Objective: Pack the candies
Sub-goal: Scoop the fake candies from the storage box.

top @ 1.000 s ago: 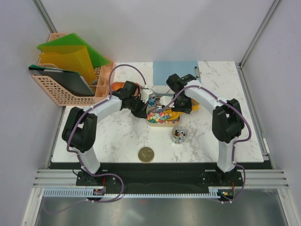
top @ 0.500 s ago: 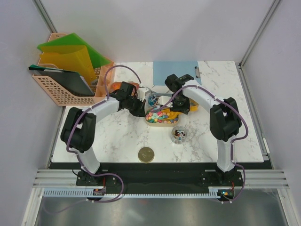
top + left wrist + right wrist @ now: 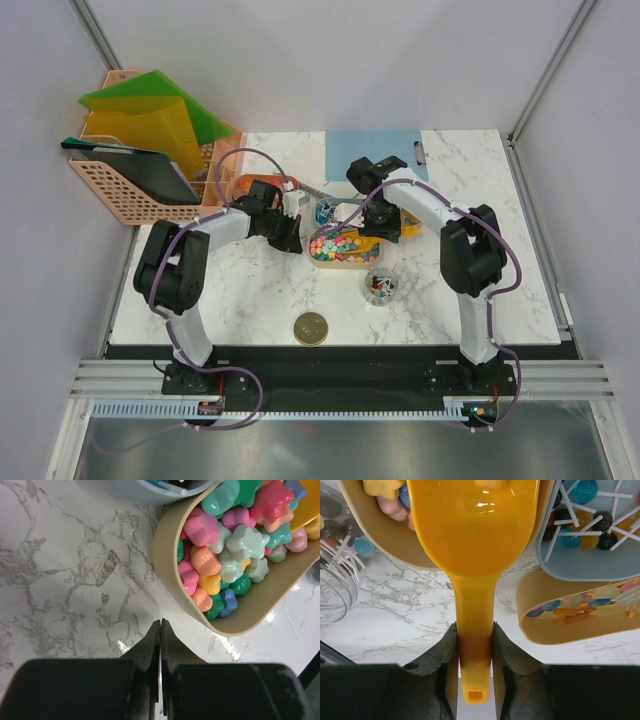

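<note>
Leftmost, at the left gripper [image 3: 161, 625]: pinched fully together, gripping nothing, poised over the marble table [image 3: 60, 570] just beside the tan dish [image 3: 167, 550], seemingly not touching it. Left arm: elbow folded at the frame's left, forearm reaching toward centre. Centre frame: candies [image 3: 235, 535] heaped in that dish, pastel pink, green, yellow and blue. Further right, at the right gripper [image 3: 475, 630]: clamped on the handle of the orange scoop [image 3: 475, 535], scoop bowl lying over the dish's rim among the candies. Right arm: arched up from lower right, wrist bent back toward centre.
</note>
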